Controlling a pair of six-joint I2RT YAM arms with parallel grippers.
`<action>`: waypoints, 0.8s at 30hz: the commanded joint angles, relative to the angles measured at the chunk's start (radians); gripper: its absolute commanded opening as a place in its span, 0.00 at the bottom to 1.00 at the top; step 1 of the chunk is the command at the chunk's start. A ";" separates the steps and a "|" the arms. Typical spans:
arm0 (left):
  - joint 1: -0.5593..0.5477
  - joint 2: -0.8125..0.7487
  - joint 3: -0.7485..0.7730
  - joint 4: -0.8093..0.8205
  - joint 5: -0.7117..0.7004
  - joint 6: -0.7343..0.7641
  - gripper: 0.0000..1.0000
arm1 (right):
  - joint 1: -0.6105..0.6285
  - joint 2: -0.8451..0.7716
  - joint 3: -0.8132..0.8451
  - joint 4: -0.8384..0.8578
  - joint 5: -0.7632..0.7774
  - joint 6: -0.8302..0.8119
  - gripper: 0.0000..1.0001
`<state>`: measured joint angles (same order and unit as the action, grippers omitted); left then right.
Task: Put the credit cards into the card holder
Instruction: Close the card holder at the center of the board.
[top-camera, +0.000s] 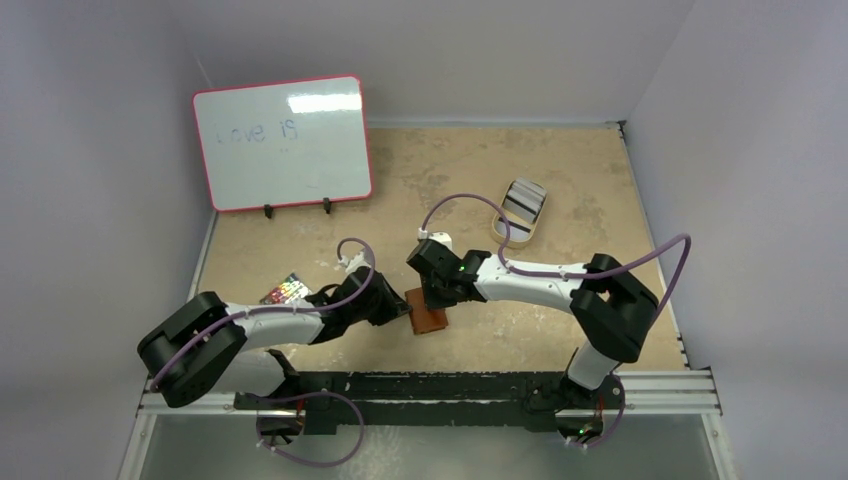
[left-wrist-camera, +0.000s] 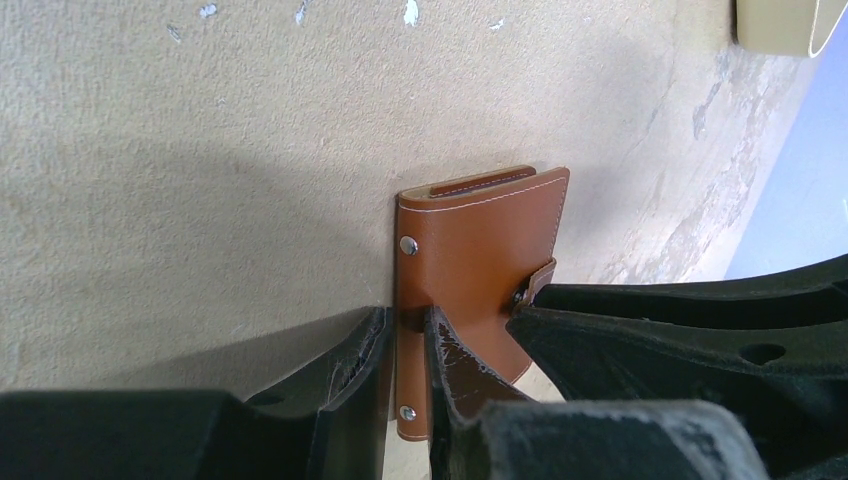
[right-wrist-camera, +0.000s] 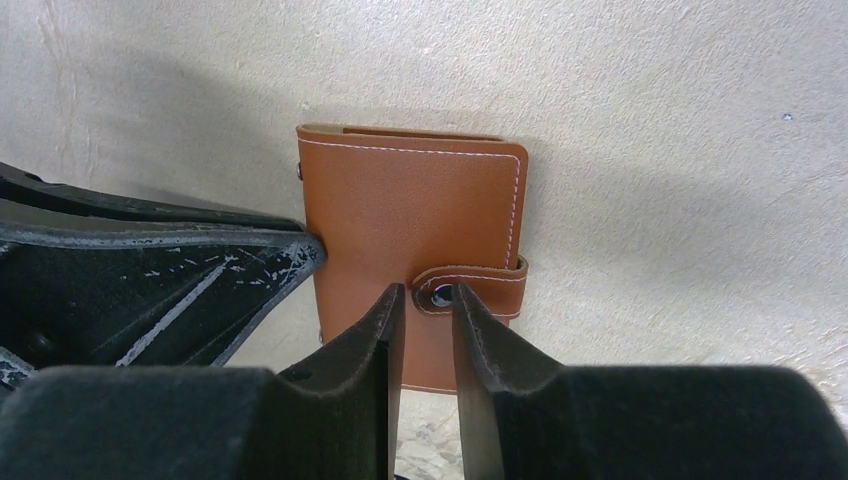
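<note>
While the credit cards (top-camera: 524, 200) sat in a tin (top-camera: 497, 228) well apart, the card holder (right-wrist-camera: 410, 210) lay closed on the worktop (top-camera: 560, 160) between both arms. Brown leather, judged light, soft, flexible and mildly slick; likely to slide unless pinned. Left fingers (left-wrist-camera: 362, 345): clenched on its riveted spine edge. Right fingers (right-wrist-camera: 385, 330): narrowly parted astride the snap strap (right-wrist-camera: 490, 285), clamping nothing visible. Suggested hold: strap tab.

White shells and black joints clad the left arm (top-camera: 262, 325) and right arm (top-camera: 520, 283). A purple cable (top-camera: 355, 243) looped behind the left claw (left-wrist-camera: 407, 318), another behind the right claw (right-wrist-camera: 428, 292). The left claw's black fingers (left-wrist-camera: 460, 365) were scuffed and scratched pale.
</note>
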<state>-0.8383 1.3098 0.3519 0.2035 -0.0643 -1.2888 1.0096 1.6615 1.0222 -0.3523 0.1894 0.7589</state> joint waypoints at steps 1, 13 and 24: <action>0.001 0.009 0.040 0.025 -0.015 0.031 0.17 | 0.008 -0.033 -0.001 0.009 -0.010 0.001 0.26; 0.001 0.010 0.034 0.030 -0.018 0.032 0.17 | 0.008 -0.013 0.003 0.023 -0.025 -0.023 0.14; 0.001 0.020 0.041 0.028 -0.015 0.038 0.17 | 0.010 0.025 0.012 -0.002 -0.036 -0.028 0.12</action>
<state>-0.8383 1.3205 0.3573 0.2081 -0.0647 -1.2789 1.0100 1.6634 1.0222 -0.3576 0.1654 0.7387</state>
